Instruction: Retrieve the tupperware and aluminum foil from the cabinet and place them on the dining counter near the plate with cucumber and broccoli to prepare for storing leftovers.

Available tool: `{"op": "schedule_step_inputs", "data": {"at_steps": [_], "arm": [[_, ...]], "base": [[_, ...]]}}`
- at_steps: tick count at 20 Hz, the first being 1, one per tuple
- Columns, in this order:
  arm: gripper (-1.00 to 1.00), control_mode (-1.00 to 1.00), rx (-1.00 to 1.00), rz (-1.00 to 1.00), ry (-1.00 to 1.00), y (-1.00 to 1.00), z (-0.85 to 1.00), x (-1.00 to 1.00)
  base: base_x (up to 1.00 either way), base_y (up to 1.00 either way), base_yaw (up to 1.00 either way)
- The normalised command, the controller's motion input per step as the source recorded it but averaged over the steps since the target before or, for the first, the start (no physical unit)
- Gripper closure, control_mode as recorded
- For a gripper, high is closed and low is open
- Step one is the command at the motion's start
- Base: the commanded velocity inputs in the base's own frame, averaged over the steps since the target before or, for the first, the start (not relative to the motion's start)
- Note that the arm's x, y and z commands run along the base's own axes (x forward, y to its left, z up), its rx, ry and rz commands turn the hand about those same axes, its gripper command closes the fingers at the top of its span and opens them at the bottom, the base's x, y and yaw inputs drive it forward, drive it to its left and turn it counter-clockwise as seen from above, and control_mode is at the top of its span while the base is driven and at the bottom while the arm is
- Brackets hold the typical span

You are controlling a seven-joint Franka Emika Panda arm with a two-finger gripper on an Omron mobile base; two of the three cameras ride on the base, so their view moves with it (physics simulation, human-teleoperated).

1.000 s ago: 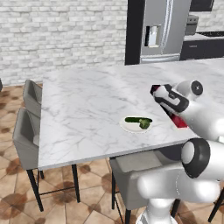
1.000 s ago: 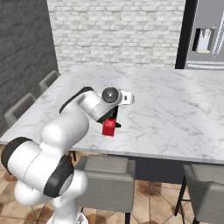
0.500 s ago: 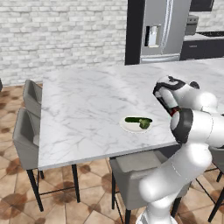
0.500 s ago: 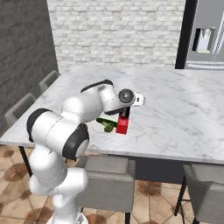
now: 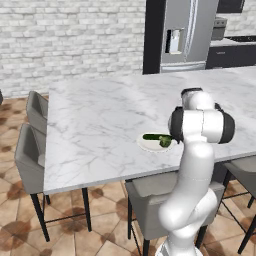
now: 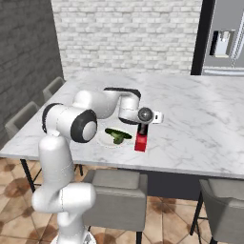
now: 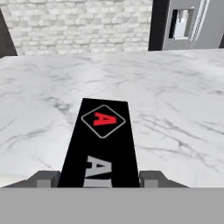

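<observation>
My gripper (image 7: 99, 178) is shut on the aluminum foil (image 7: 102, 140), a long black carton with a red logo that runs forward between the fingers (image 7: 151, 178). From the right base the gripper (image 6: 142, 127) hangs over the dining counter (image 6: 190, 119) with the aluminum foil (image 6: 140, 142) held level, its red end close to the marble just right of the plate (image 6: 104, 139). The cucumber (image 6: 114, 132) and broccoli (image 6: 118, 138) lie on the plate. From the left base my arm hides the hand; the plate (image 5: 148, 145) and cucumber (image 5: 152, 136) sit beside it. The tupperware and the cabinet are out of view.
Grey stools (image 5: 31, 155) line the counter's left side, and others (image 6: 114, 193) stand at its near edge under my arm. A steel fridge (image 5: 184, 32) and a brick wall (image 5: 75, 40) stand behind. Bare marble stretches left of and beyond the plate.
The arm has swung the carton from over the plate to its right side in the right base view, and lowered it towards the marble. The grip is unchanged.
</observation>
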Motion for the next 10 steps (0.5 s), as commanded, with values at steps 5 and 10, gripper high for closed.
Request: {"op": "schedule_step_inputs", "data": {"at_steps": [5, 10], "arm": [[1.00, -1.00, 0.00, 0.00, 0.00, 0.01, -0.48, 0.06], [1.00, -1.00, 0.00, 0.00, 0.03, 0.30, -0.16, 0.41]], "base": [[0.00, 0.00, 0.00], [0.00, 0.00, 0.00]]}}
